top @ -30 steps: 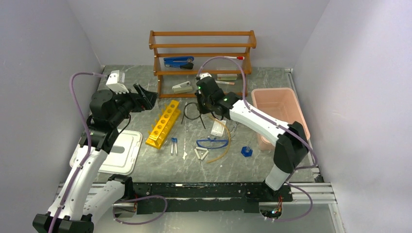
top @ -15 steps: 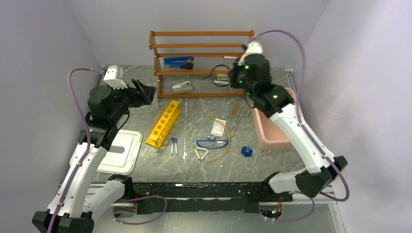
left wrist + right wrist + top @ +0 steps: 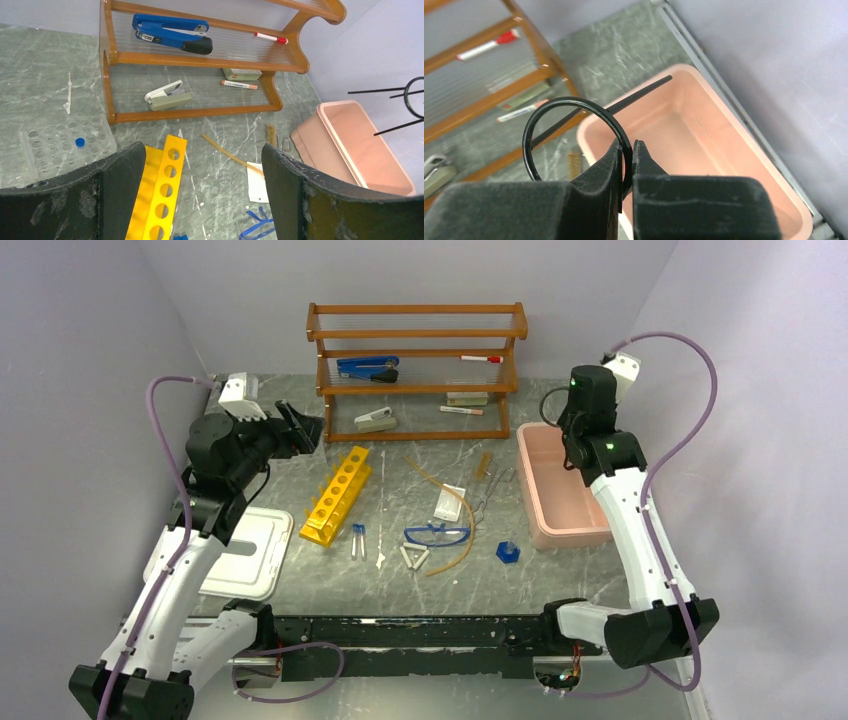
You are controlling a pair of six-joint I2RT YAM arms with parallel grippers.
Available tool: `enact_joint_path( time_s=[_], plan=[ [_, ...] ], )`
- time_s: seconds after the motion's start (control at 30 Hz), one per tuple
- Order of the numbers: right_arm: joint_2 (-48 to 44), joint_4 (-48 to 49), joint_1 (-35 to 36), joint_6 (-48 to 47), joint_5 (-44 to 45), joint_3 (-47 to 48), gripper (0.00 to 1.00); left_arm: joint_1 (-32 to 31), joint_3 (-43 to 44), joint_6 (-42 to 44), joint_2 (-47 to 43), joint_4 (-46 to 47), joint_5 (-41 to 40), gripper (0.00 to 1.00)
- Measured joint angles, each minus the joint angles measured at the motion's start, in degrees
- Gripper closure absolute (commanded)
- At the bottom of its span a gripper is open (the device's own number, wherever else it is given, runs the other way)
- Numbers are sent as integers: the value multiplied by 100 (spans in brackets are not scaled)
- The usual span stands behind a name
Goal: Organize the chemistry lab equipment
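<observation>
My right gripper [image 3: 628, 150] is shut on the rim of the black wire ring stand [image 3: 644, 90] and holds it in the air over the far end of the pink bin [image 3: 704, 135]. It also shows in the top view [image 3: 566, 435]. My left gripper [image 3: 203, 150] is open and empty, high above the yellow holed rack [image 3: 337, 495]. On the table lie two blue-capped tubes [image 3: 358, 538], blue goggles [image 3: 437, 535], amber tubing [image 3: 455, 510], a white triangle [image 3: 414, 557], a clear bag with a white card [image 3: 449, 503] and a small blue piece [image 3: 507, 552].
The wooden shelf rack [image 3: 415, 370] at the back holds a blue stapler [image 3: 366, 367], markers and small items. The pink bin [image 3: 562, 485] stands at the right. A white lidded box [image 3: 245, 552] sits at the front left. A clear holed tray [image 3: 60, 145] lies left of the yellow rack.
My right arm has lifted the ring stand from the table's middle and swung it right, past the shelf, to above the pink bin. The left arm has barely moved.
</observation>
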Motion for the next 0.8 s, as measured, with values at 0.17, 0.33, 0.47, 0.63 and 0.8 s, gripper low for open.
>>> enact_joint_path(
  time_s=[0.17,0.33,0.47,0.63,0.8],
  plan=[
    [-2,-2,-588,439,-378,-595,100,0,0,0,15,0,79,11],
    [9,-20,-909,826,-844,-953,100,0,0,2,15,-2,83,11],
    [7,-9,-1060,1029,-1073,-1152,100,0,0,2,15,-4,94,11],
    [28,61,-1180,1093,-1388,-1543,100,0,0,2,17,-2,127,11],
    [310,299,-1478,935,-1836,-1873,100,-11,4,7,94,-7,144,11]
  ],
)
